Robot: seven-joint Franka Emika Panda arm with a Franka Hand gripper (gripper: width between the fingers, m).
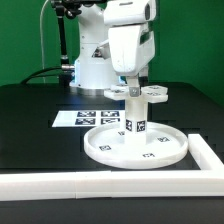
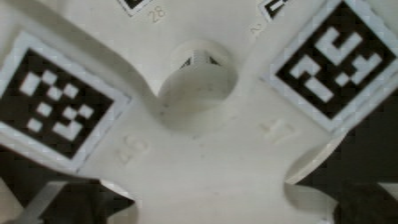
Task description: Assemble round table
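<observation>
One wide-open hand (image 1: 131, 88) hovers over the cross-shaped piece (image 1: 139, 93) atop the post (image 1: 134, 117).

The arm reaches forward from the base, then down, wrist vertical. Its gripper (image 1: 137, 92) points downward with the jaws spread wide (fingertips hard to make out), gripping nothing.
</observation>
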